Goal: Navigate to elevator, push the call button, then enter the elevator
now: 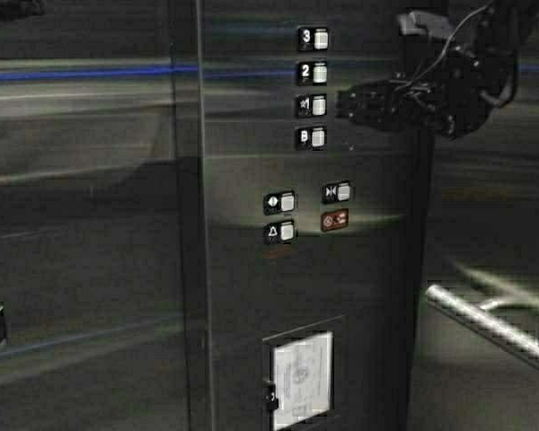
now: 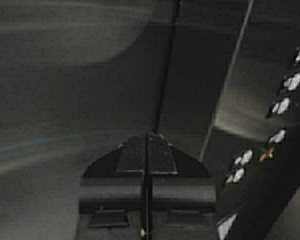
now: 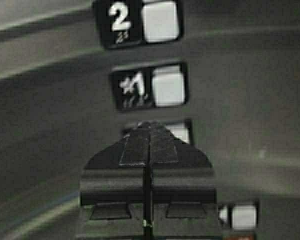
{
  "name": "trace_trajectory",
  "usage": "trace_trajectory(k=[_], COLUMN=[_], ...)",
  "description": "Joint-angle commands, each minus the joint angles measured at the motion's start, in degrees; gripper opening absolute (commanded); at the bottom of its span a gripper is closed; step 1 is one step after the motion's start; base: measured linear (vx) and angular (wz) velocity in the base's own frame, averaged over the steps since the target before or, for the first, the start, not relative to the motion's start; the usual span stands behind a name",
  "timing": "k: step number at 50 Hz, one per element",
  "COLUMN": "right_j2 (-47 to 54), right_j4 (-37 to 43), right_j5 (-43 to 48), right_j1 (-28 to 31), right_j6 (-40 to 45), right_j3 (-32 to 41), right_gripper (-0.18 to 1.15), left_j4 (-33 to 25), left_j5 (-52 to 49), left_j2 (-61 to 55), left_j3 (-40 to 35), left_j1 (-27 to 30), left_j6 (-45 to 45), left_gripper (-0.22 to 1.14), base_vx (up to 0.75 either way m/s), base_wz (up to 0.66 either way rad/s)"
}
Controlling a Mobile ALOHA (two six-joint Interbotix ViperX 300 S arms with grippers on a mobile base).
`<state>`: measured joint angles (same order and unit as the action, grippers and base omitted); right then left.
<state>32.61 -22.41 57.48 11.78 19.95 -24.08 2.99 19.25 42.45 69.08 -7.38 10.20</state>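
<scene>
elevator (image 1: 90, 224): steel interior fills the view, robot judged already inside | floor buttons (image 1: 313, 88): column at 12 o'clock on the panel | right gripper (image 1: 346, 106): at 3 o'clock of them, fingers pressed together to poke | left gripper (image 2: 147, 145): closed, empty, parked high at 10 o'clock | handrail (image 1: 485, 328): 4 o'clock

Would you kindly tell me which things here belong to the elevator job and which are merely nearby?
Belongs to the job:
- elevator steel interior wall
- handrail
- right gripper, shut, raised by the floor buttons
- left gripper, shut

Merely nearby:
- framed certificate
- alarm bell button
</scene>
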Motion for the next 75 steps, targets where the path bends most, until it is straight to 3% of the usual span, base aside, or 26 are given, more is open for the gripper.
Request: trace_trajectory(k=[1,19,60,75], right_j2=[0.26,3.16,5.63,3.43], right_j4=[0.09,0.00,-0.09,-0.09], right_j5=[0.62,0.62,0.62,1.14], right_j1=[-0.18,-0.18,-0.09,-0.09], right_j6=[-0.44,-0.44,-0.09,-0.35], right_j3=[2.90,7.65,10.72,7.21], right_gripper=[0.05,0.05,0.05,0.05], left_j4=[0.09,0.09,0.09,0.00], left_j5=[0.26,0.18,0.00,0.00], left_j2=[-0.09,-0.09,-0.09,-0.62], left_j3=[-0.44,-0.09,0.00,0.18], left_j1=[-0.09,-0.09,-0.09,-0.09], left_j6=[0.00,-0.09,0.00,-0.09], left_gripper=[0.02,0.02,0.02,0.02], base_vx=[0.02,0.01,0.02,0.00], base_wz=[0.00,0.01,0.02,0.00])
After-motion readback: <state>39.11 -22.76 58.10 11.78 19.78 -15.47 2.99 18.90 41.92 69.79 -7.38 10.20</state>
